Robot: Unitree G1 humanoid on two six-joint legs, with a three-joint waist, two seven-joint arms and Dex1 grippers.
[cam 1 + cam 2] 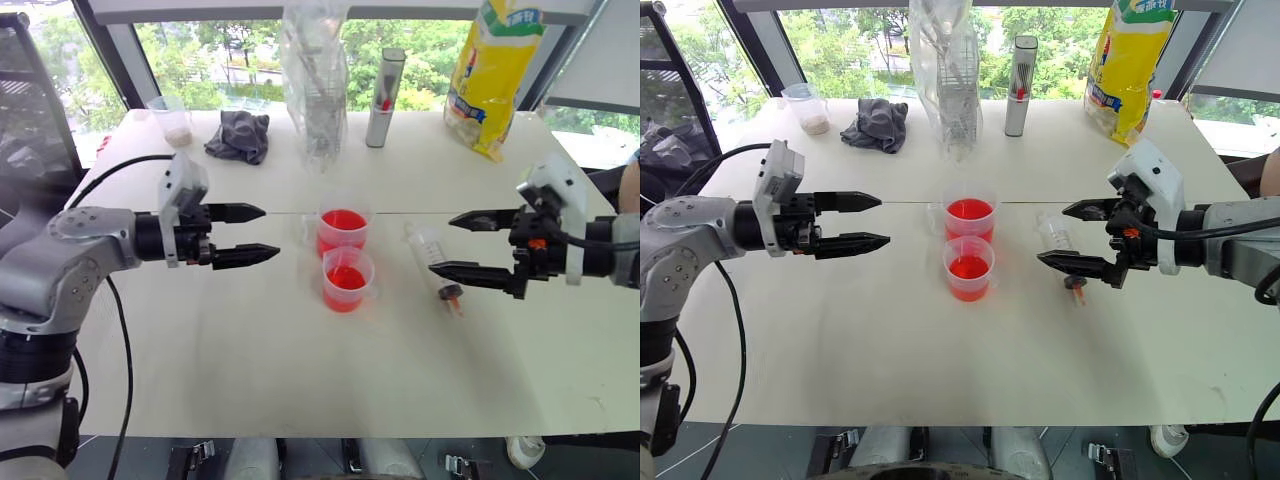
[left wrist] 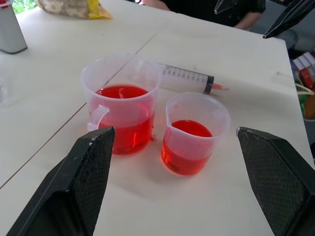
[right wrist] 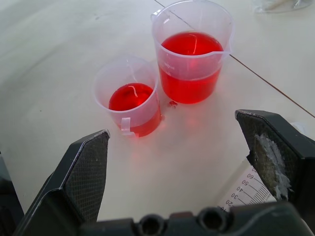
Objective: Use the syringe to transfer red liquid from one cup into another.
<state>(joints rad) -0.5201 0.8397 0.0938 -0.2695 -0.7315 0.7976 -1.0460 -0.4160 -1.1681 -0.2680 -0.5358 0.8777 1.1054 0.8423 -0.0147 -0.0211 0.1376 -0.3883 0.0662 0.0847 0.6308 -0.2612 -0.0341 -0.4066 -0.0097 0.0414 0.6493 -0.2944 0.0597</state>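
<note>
STEP: syringe [image 1: 432, 258] not yet taken up; it is seen lying flat on the tabletop [image 1: 250, 350], just below the spread, empty jaws of the right gripper [image 1: 468, 243] | LEFT: left gripper [image 1: 252, 234] is held with jaws spread, empty, the two cups of red liquid [image 1: 345, 277] ahead of them | NEXT: a descent onto the barrel is judged to be required.

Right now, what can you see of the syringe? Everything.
The syringe is a large clear plastic barrel with printed black marks, a dark plunger seal near its small orange-red tip. It lies flat on the white table, to the right of the two cups, tip pointing toward the robot. The open right pincer hovers over it, not gripping it.
</note>
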